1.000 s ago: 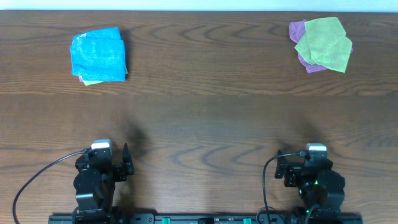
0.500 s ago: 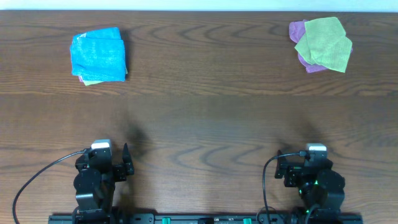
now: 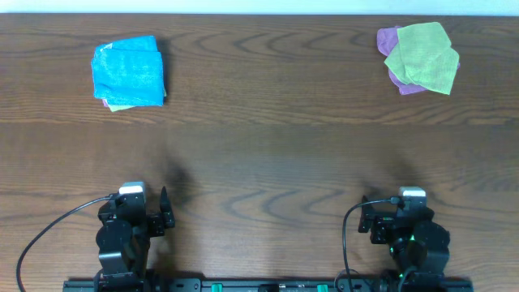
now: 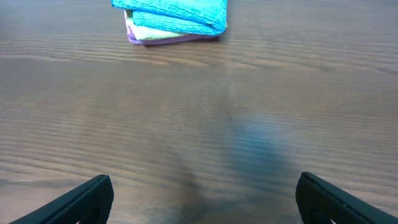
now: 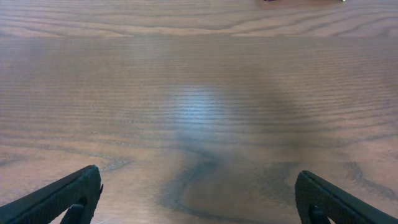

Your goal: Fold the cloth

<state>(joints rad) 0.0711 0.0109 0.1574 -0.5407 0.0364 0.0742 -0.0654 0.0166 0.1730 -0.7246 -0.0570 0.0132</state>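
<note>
I see the bright blue, square, towel-like cloth (image 3: 130, 70) lying folded near the far left corner of the dark wooden table (image 3: 268, 146), stacked on a lime-green cloth (image 4: 155, 34). My left end effector (image 4: 202, 188) and right end effector (image 5: 199, 185) sit at the table's near edge, each with its fingers spread apart.

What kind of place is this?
Probably a robot test bench: the left arm and right arm sit mounted at a wooden table, facing the blue cloth on one pile and a green cloth on another.
</note>
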